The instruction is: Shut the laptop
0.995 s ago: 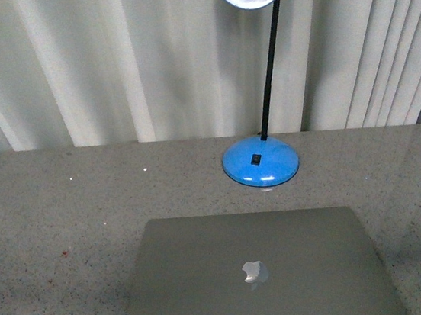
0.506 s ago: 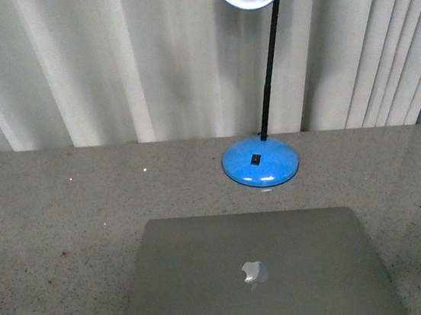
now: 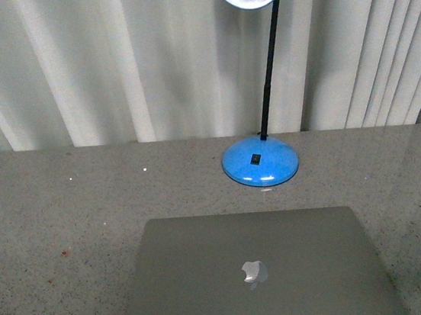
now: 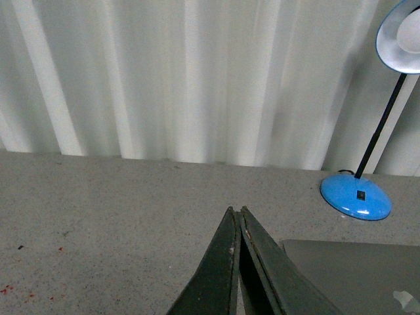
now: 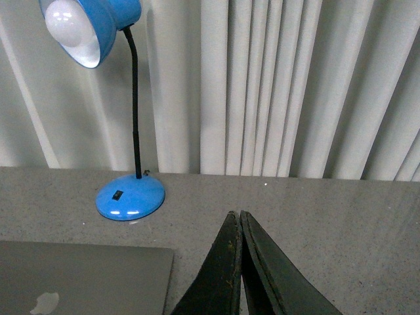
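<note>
A silver-grey laptop lies shut and flat on a speckled grey worktop, lid up, its shiny apple logo showing. In the front view it sits at the 6 o'clock edge, cut off by the frame. A blue desk lamp stands just beyond the lid at 12 o'clock, its black stem rising to a blue shade. Pale vertical blinds fill the background. The left gripper hangs above bare worktop with its dark fingers pressed together, holding nothing. The right gripper hangs likewise beside the laptop, fingers together and empty.
</note>
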